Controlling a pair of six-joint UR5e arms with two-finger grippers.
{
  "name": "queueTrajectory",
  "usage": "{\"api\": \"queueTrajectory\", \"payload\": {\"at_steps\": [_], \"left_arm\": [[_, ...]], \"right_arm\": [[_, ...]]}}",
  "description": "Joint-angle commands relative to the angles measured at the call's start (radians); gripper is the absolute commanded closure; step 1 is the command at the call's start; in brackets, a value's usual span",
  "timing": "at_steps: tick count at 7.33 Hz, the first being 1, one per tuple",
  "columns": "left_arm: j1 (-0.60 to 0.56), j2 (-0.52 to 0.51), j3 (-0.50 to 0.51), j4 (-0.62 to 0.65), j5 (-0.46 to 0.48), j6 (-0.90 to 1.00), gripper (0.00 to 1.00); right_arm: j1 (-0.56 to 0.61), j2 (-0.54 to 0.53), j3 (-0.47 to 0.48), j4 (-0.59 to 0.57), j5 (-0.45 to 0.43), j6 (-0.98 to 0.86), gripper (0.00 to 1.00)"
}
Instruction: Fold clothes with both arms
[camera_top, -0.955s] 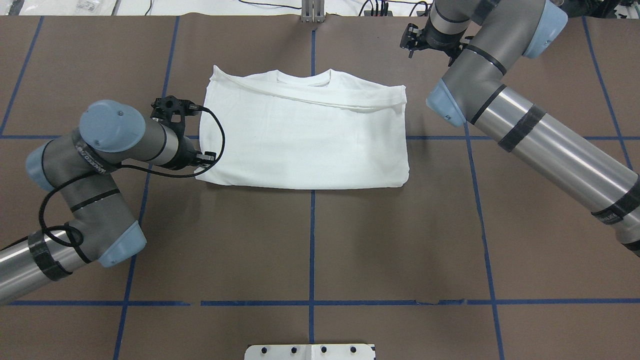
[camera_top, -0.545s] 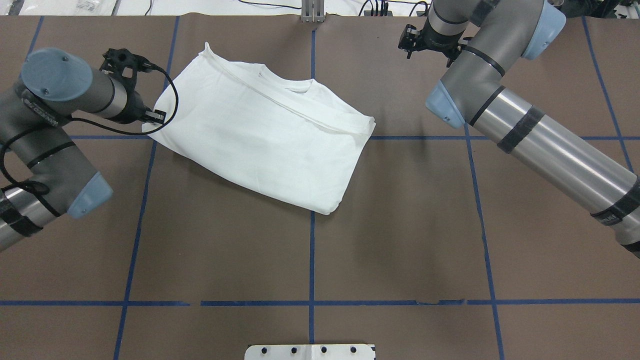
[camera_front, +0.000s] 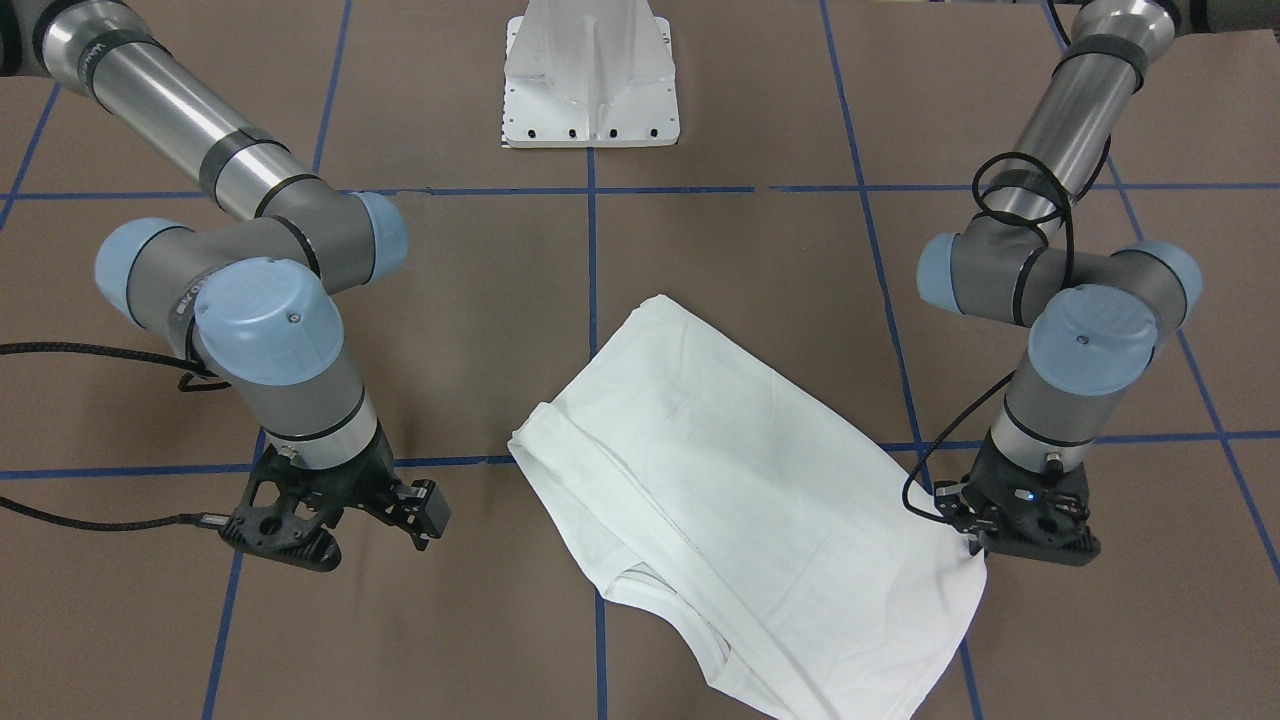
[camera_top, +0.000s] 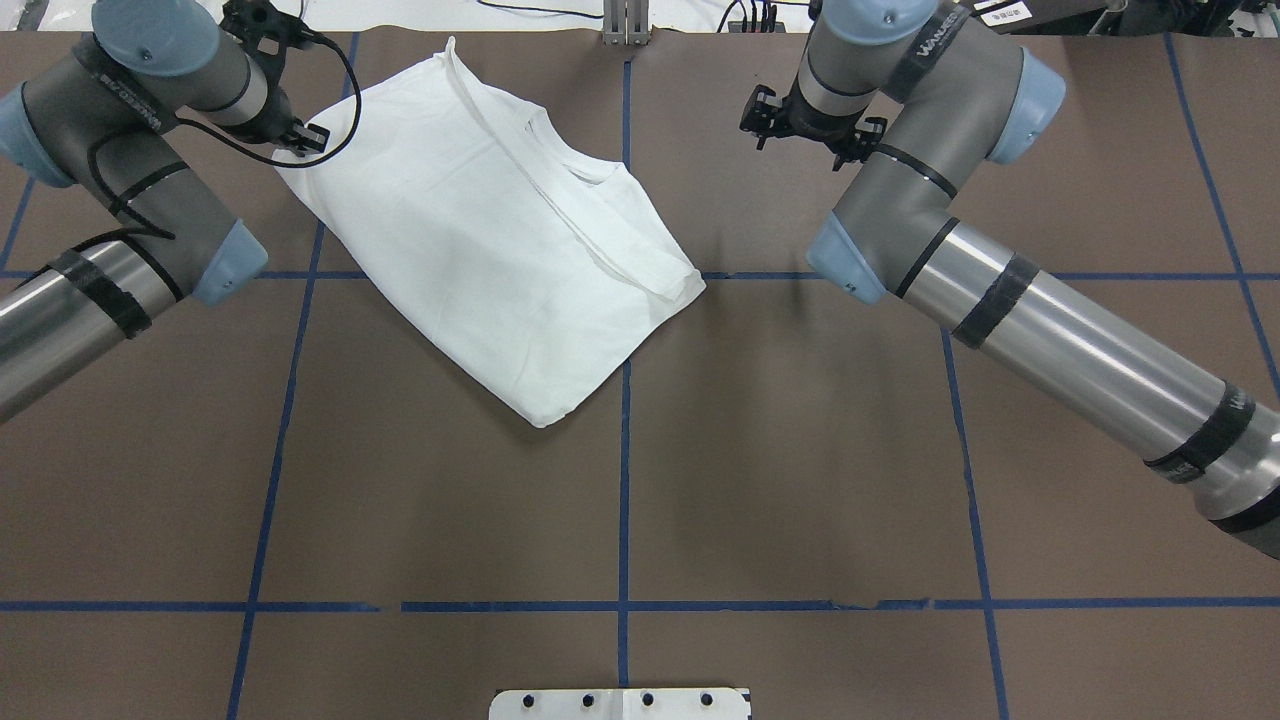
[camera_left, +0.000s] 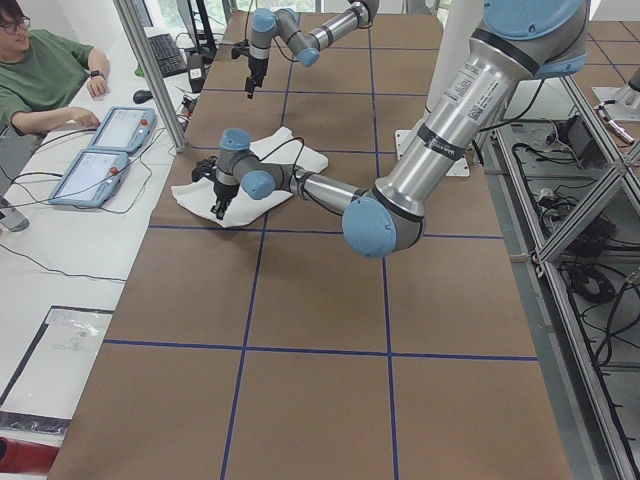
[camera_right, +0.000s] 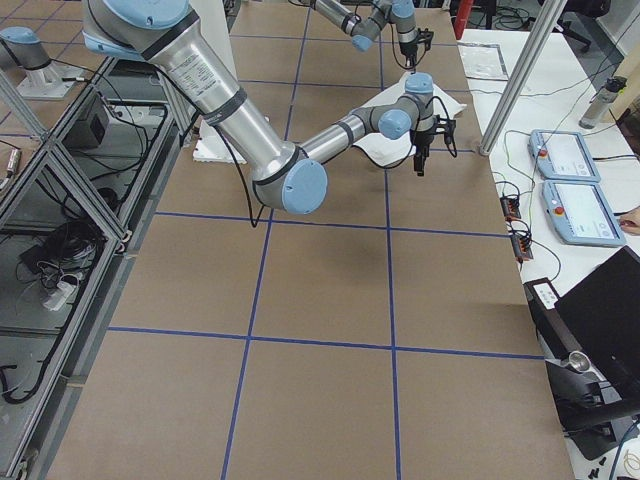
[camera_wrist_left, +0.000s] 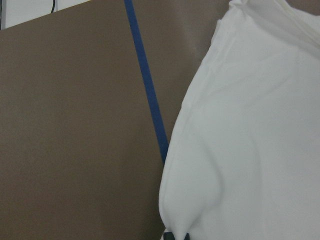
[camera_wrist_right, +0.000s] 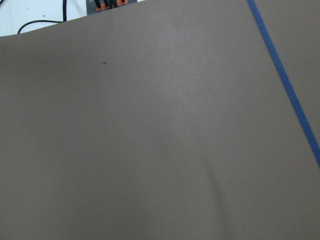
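Taking the overhead view as a clock with 12 at the table's (camera_top: 800, 450) far edge, the left arm (camera_top: 150, 200) comes in from 8 o'clock, folds back at the elbow and turns its wrist straight down near the far left corner. The left gripper (camera_front: 982, 547) has its fingers pinched narrow on one corner of the shirt (camera_top: 480, 250), and the left wrist view shows the dark fingertips (camera_wrist_left: 175, 235) closed on the cloth, which is drawn to a point there. The right arm (camera_top: 1050, 330) reaches in from 4 o'clock, bends at the elbow and also points its wrist down. The right gripper (camera_front: 318, 522) hangs over bare table at about 1 o'clock, well apart from the shirt; its fingers are spread wide open, and its wrist camera sees only brown surface and blue tape. The shirt is white and folded into a rough rectangle that lies flat and skewed, its long axis running from 11 to 5 o'clock, left of the centre tape line and towards the far edge. The ribbed collar (camera_top: 572, 170) faces 1 o'clock, and a folded sleeve (camera_top: 600, 240) crosses the top layer as a narrow band along that same side. White lettering (camera_top: 935, 30) on the right arm's grey joint is too blurred to read.
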Motion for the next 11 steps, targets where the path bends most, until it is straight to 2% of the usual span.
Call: {"api": "queueTrajectory", "payload": {"at_steps": [1, 2, 3, 4, 5, 6, 7, 9, 11], "left_arm": [[-0.044, -0.023, 0.051, -0.053, -0.042, 0.103, 0.01], [-0.05, -0.019, 0.052, -0.054, -0.126, 0.094, 0.0], [-0.053, -0.007, 0.051, -0.061, -0.171, 0.091, 0.0], [-0.053, 0.008, 0.042, -0.062, -0.172, 0.089, 0.0], [-0.053, 0.011, 0.04, -0.062, -0.173, 0.089, 0.0], [-0.053, 0.013, 0.04, -0.062, -0.173, 0.089, 0.0], [-0.053, 0.014, 0.04, -0.062, -0.173, 0.089, 0.0], [-0.053, 0.014, 0.04, -0.062, -0.173, 0.089, 0.0], [-0.053, 0.014, 0.04, -0.068, -0.173, 0.089, 0.0]], "right_arm": [[-0.081, 0.021, -0.004, 0.058, -0.073, 0.149, 0.0], [-0.118, 0.039, -0.009, 0.064, -0.1, 0.192, 0.01], [-0.144, 0.067, -0.015, 0.061, -0.105, 0.247, 0.12], [-0.175, 0.11, -0.062, 0.064, -0.146, 0.268, 0.25], [-0.198, 0.142, -0.111, 0.066, -0.19, 0.266, 0.3], [-0.201, 0.144, -0.113, 0.066, -0.192, 0.254, 0.4], [-0.204, 0.142, -0.121, 0.069, -0.197, 0.227, 0.42], [-0.207, 0.132, -0.182, 0.183, -0.203, 0.179, 0.43], [-0.207, 0.125, -0.187, 0.189, -0.203, 0.1, 0.43]]}}
